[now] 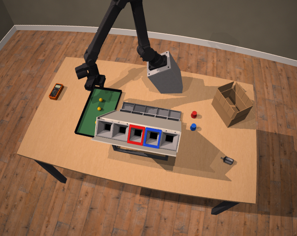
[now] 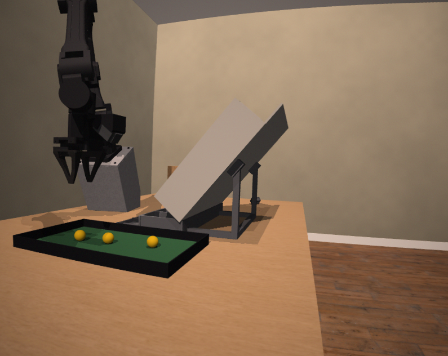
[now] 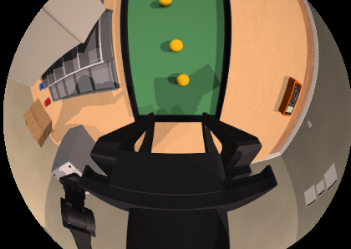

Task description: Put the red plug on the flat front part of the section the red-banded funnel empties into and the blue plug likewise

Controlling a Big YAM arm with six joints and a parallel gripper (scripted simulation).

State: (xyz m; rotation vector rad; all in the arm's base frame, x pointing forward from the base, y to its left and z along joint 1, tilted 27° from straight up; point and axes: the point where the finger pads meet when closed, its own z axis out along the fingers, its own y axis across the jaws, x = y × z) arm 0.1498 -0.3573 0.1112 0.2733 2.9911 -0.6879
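- While the arm reached out over the tray side of the table (image 1: 67,149) (image 2: 140,306) (image 3: 267,27), the gripper (image 1: 95,84) (image 2: 80,181) (image 3: 179,115) pointed down, its fingers released and parted with nothing between them.
- It hung above the end of the black-rimmed tray (image 1: 107,89) (image 2: 89,250) (image 3: 227,48), touching neither rim nor marbles.
- Three yellow marbles lay apart on the green bottom: the nearest marble (image 1: 100,99) (image 2: 79,235) (image 3: 182,79), the middle marble (image 1: 99,108) (image 2: 107,237) (image 3: 175,45) and the far marble (image 1: 95,122) (image 2: 152,241) (image 3: 165,1), this last one mostly hidden by the cover in the top view.
- The red plug (image 1: 194,114) (image 3: 48,102) and the blue plug (image 1: 193,127) (image 3: 41,86) stood near each other on the table, beyond the opposite end of the sloping cover (image 1: 143,119) (image 2: 216,153) (image 3: 54,31) from the tray. Neither was on a section.
- Of the five funnels along the cover's top, the red-banded funnel (image 1: 129,134) was the middle one, and the blue-banded funnel (image 1: 151,146) was directly beside it.
- The divided grey sections (image 1: 151,106) (image 3: 111,35) jutted out at the cover's lower edge.
- An orange multimeter (image 1: 56,91) (image 3: 291,96) lay beside the tray, apart from it; an open cardboard box (image 1: 241,114) (image 3: 38,123) stood past the plugs.
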